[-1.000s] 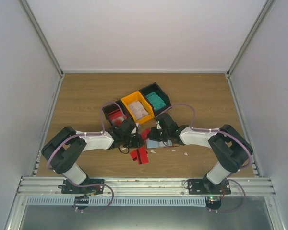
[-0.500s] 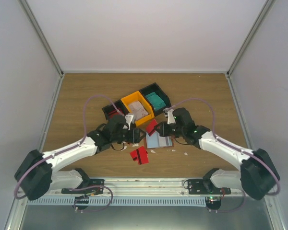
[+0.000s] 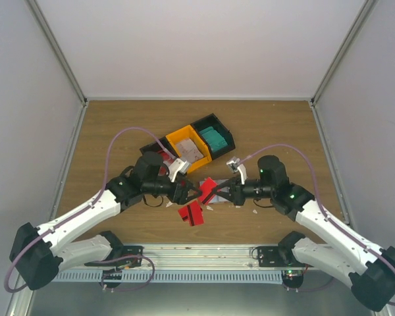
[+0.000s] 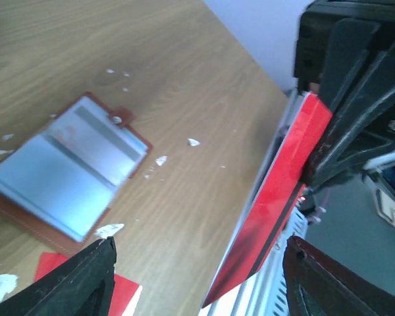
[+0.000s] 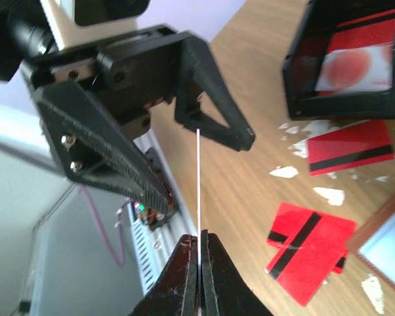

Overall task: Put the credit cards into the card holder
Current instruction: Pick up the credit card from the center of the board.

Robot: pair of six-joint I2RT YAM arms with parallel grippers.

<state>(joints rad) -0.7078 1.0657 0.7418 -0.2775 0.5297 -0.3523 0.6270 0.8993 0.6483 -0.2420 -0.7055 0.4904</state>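
You have no card pocketed yet | right tool [image 5: 199, 238] pinched shut on red card [image 4: 283, 191], right of frame, off the bench [image 4: 184, 79] | left tool [image 4: 201, 250] wide, empty | card holder [image 4: 66, 174] open, left of frame | loose red cards [image 5: 309, 253] to go

Left gripper [image 4: 201, 253]: my jaws stand wide apart, one black fingertip in each lower corner. Between them, touching neither, a red credit card [image 4: 276, 197] is tilted edge-on, and the right gripper [image 4: 316, 164] pinches its upper end. On the wooden table [image 4: 204, 72], the card holder [image 4: 66, 178] lies open with bluish pockets up. White scraps [image 4: 193, 141] are scattered around. A second red card [image 4: 125, 296] lies just beside the holder.
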